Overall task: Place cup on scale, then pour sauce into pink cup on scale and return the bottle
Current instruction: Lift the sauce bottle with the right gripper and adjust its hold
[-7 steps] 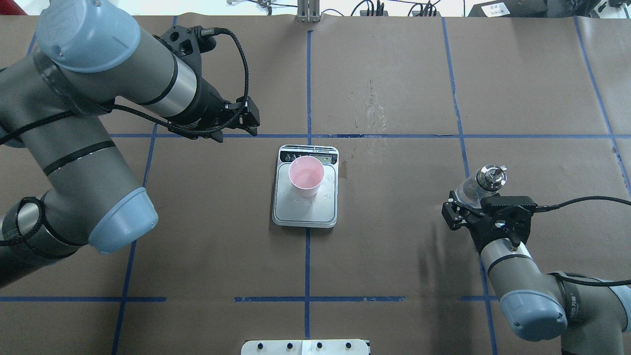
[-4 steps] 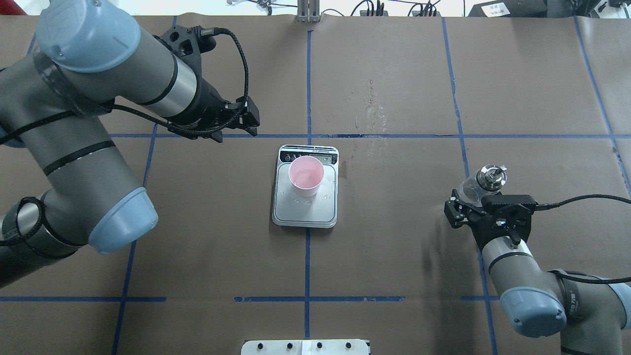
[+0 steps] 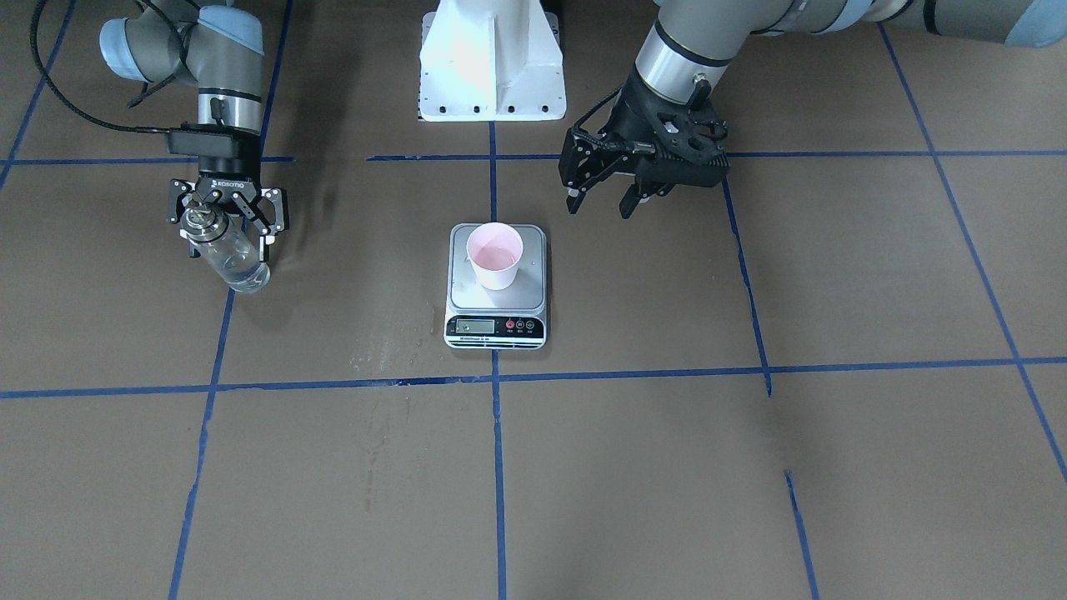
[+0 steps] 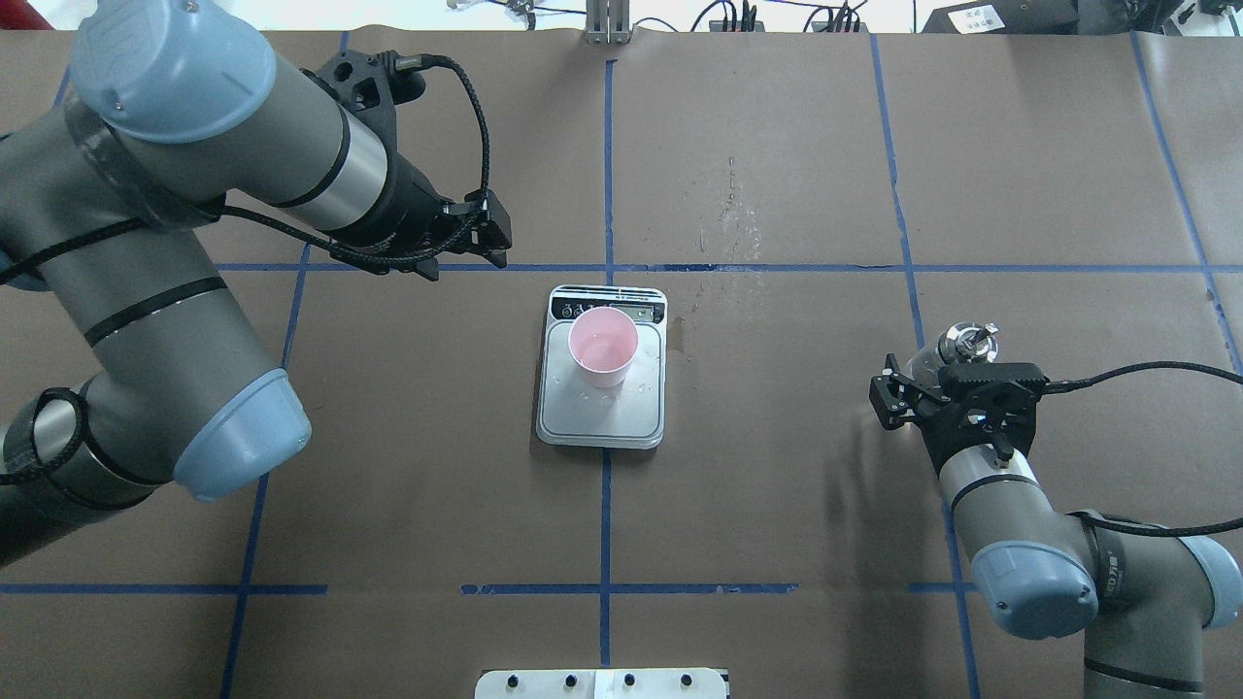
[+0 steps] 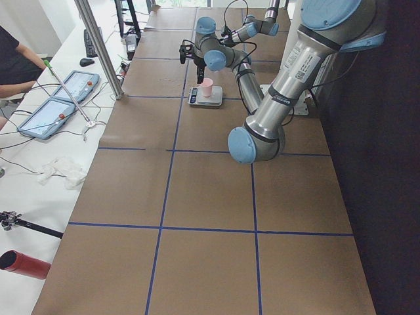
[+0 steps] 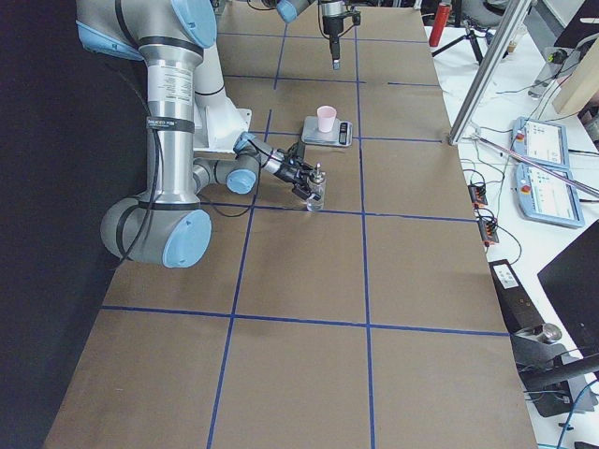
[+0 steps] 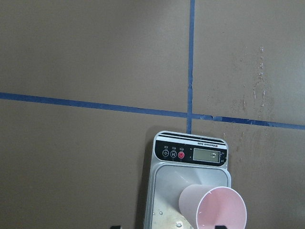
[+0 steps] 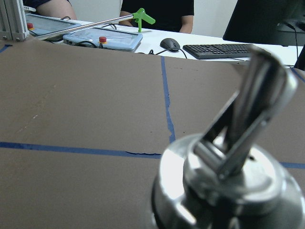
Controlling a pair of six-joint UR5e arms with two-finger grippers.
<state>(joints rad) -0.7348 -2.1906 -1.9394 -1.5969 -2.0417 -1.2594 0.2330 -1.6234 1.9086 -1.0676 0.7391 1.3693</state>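
A small pale pink tapered cup (image 3: 495, 256) stands upright on the silver-grey metal plate of a small rectangular digital kitchen scale (image 3: 533, 283), toward the plate's end nearest the robot in the front-facing view; the black strip with its display and red buttons faces away from the robot. The scale sits near the middle of the brown paper-covered table (image 3: 667, 467), over a blue tape line.

The right gripper (image 3: 223, 218) has its fingers open around the neck of a small clear glass bottle with a shiny silver pourer cap (image 3: 229, 257), well apart from the scale on the robot's right. The bottle is upright, its base low down; whether it touches the table cannot be told. Clear, colourless liquid (image 3: 242, 272) shows in its lower part. The right wrist view is filled by the blurred metal cap (image 8: 228, 191).

The left gripper (image 3: 600, 202) hangs above the table, beside the scale on the robot's left, fingers spread apart and holding nothing.
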